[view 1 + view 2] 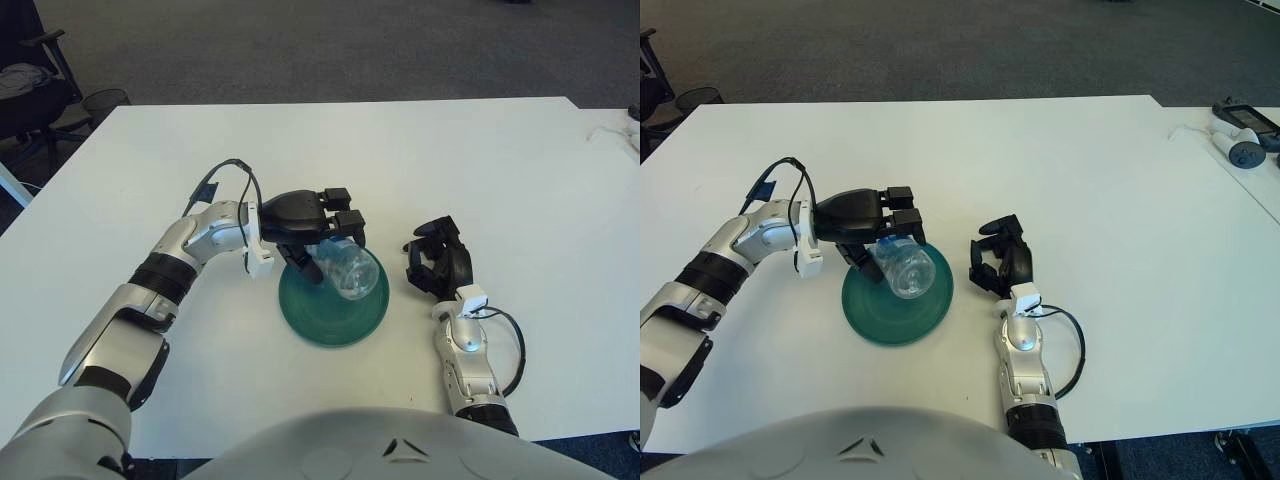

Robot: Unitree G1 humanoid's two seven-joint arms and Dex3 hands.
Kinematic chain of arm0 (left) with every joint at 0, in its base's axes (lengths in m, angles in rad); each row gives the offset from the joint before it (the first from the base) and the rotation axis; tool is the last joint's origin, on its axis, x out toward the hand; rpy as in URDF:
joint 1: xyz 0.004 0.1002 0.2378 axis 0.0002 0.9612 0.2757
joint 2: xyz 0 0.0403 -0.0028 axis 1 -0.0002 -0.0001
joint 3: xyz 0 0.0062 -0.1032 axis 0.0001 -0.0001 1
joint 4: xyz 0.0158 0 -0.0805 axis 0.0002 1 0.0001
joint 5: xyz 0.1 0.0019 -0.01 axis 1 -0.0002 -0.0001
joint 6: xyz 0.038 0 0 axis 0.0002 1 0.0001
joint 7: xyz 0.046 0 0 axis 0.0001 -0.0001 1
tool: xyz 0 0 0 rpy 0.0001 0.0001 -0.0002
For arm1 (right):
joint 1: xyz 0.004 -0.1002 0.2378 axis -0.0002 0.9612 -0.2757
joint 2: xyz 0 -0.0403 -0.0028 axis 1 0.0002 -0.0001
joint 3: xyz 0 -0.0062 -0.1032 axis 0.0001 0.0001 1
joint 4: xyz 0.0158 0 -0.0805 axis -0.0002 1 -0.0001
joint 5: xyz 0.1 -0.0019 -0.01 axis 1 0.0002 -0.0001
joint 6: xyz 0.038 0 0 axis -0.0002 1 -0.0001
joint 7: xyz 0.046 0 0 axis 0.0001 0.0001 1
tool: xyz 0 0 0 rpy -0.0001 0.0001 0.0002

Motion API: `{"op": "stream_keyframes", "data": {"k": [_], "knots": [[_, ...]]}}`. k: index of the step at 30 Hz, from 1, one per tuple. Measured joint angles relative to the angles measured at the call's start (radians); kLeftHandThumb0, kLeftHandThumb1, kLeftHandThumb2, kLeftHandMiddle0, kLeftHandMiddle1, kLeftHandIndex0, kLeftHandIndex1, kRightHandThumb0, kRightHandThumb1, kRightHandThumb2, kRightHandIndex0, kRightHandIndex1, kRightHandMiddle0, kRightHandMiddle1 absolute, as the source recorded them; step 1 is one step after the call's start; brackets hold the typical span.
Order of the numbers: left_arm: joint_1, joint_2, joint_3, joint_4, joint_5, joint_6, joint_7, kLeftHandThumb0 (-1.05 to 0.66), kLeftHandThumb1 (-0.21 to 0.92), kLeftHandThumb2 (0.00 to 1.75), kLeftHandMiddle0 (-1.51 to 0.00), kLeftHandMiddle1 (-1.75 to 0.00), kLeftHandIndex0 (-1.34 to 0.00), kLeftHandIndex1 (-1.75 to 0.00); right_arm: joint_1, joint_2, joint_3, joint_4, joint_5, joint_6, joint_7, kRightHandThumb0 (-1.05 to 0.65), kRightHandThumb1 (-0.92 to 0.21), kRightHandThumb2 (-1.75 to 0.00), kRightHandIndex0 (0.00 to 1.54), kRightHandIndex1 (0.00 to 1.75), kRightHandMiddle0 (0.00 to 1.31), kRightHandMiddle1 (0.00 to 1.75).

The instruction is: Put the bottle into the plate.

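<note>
Left eye view: one clear bottle (350, 273) lies on its side in the single green plate (333, 318), near the table's (520, 170) middle, with wide bare tabletop behind. The left hand (305, 225) hovers over the bottle, fingers spread. Right eye view: the right hand (1001, 262) shows just right of the plate, fingers curled, empty.

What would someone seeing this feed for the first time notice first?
The left robot hand stands out near the table's middle, fingers spread over a clear plastic bottle lying on its side in the green plate. Just right of the plate shows the idle right robot hand, on the white table.
</note>
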Motion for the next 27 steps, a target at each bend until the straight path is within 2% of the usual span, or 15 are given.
{"op": "stream_keyframes", "data": {"k": [6, 10, 18, 27], "knots": [[-0.026, 0.043, -0.019, -0.024, -0.024, 0.000, -0.074, -1.04, 0.92, 0.12, 0.00, -0.14, 0.00, -0.24, 0.001, 0.000, -0.002, 0.000, 0.006, -0.001, 0.012, 0.00, -0.57, -0.98, 0.51, 1.59, 0.23, 1.75], [-0.045, 0.068, -0.026, -0.052, -0.048, 0.011, -0.129, -1.05, 0.92, 0.15, 0.00, -0.03, 0.00, -0.12, 0.001, 0.000, -0.002, -0.001, 0.009, -0.002, 0.020, 0.00, -0.58, -0.96, 0.50, 1.59, 0.21, 1.75], [-0.059, 0.086, -0.028, -0.094, -0.091, 0.049, -0.198, -1.05, 0.92, 0.16, -0.02, -0.01, 0.00, -0.07, 0.004, -0.001, -0.003, -0.005, 0.009, -0.001, 0.020, 0.00, -0.61, -0.92, 0.47, 1.60, 0.20, 1.75], [-0.060, 0.092, -0.029, -0.111, -0.135, 0.073, -0.250, -1.02, 0.92, 0.12, -0.07, -0.03, 0.00, -0.22, 0.007, -0.001, -0.003, -0.010, 0.007, 0.004, 0.015, 0.00, -0.59, -0.94, 0.48, 1.57, 0.24, 1.75]]}}
